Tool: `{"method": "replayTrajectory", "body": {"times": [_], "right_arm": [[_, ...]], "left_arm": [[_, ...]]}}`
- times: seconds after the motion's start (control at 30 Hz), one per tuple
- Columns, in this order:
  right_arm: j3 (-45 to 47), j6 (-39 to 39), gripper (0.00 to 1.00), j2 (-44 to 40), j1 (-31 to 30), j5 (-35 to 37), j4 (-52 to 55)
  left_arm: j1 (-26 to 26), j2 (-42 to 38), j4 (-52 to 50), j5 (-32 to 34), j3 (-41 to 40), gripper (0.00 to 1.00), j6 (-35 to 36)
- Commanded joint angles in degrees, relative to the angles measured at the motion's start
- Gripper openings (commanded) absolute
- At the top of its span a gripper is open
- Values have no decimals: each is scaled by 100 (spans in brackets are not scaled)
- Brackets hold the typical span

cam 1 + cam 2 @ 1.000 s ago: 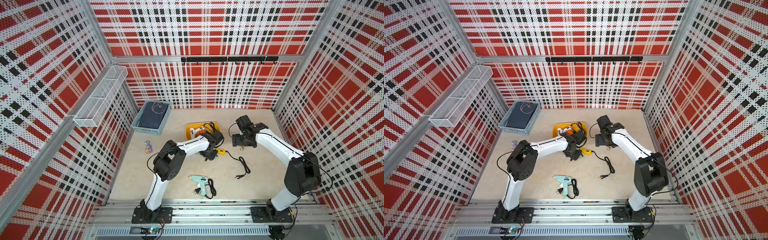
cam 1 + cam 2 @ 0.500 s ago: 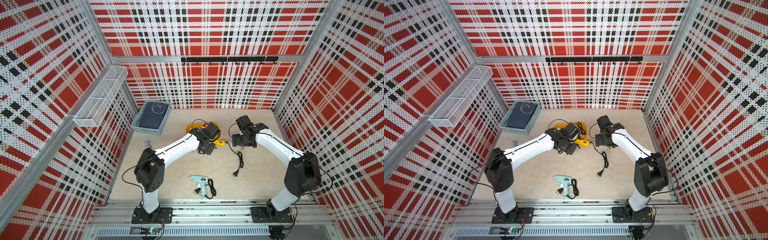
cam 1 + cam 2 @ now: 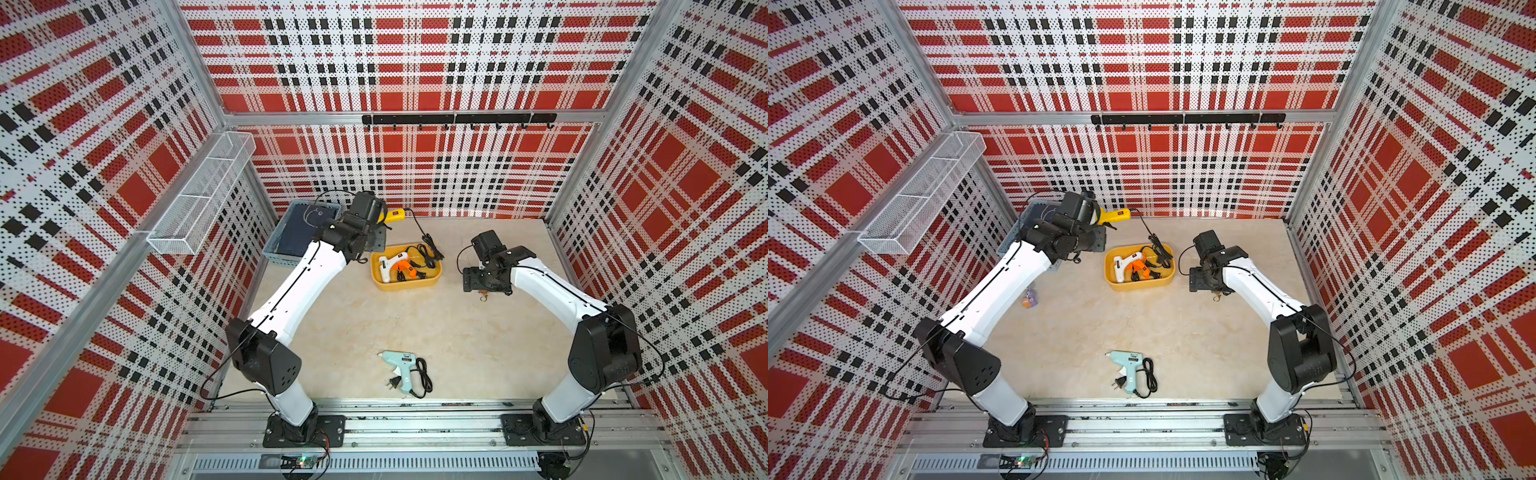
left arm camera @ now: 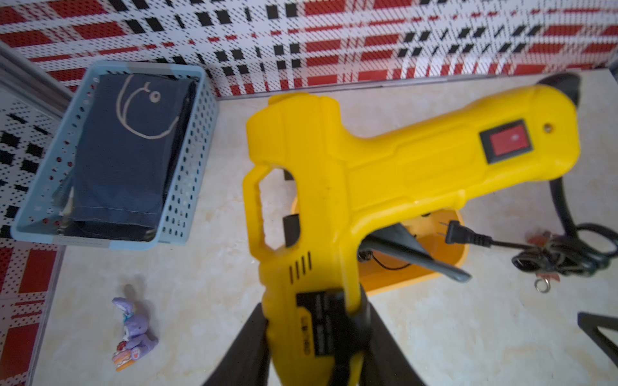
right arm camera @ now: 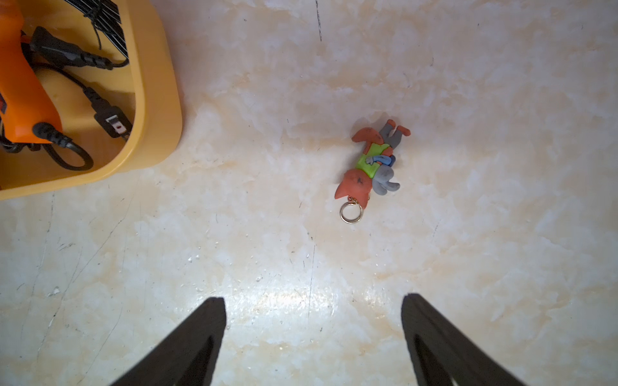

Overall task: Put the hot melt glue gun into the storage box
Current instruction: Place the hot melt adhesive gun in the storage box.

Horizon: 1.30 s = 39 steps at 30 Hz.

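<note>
Aloft, yellow glue gun (image 4: 368, 173) pinched at barrel by left gripper (image 4: 312, 317), handle toward right arm; storage box (image 3: 405, 286) holds white gun (image 3: 385, 266), orange gun (image 3: 405, 268); right gripper (image 5: 313, 299) spread.

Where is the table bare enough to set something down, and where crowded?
Bare: the beige tabletop's middle, between the shallow yellow plastic tub and the pale blue glue gun, and the back right corner. Crowded: the tub, holding a white glue gun, an orange glue gun and black cords; a fox keyring lies to its right.

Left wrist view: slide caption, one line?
Left gripper holds yellow glue gun aloft; storage box and blue basket below.
</note>
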<state>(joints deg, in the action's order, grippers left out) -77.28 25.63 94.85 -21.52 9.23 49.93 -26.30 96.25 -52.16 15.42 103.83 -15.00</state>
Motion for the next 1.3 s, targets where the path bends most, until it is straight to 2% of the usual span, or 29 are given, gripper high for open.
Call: {"method": "replayTrajectory", "body": {"times": [0.0,0.37,0.7,1.23,1.27], "right_arm": [[-86,4,90,69,20,16,13],[-294,-40,90,123,29,61,101],[-148,4,90,26,33,52,78],[80,74,90,-79,27,14,33],[105,87,90,-99,30,8,21]], "left_arm": [[84,-129,301,-119,215,5,-114],[118,274,889,-453,-177,4,-432],[106,184,1419,-628,-1374,4,-580],[-258,1248,1668,-627,-1397,5,-579],[-270,1292,1698,-622,-1394,4,-736]]}}
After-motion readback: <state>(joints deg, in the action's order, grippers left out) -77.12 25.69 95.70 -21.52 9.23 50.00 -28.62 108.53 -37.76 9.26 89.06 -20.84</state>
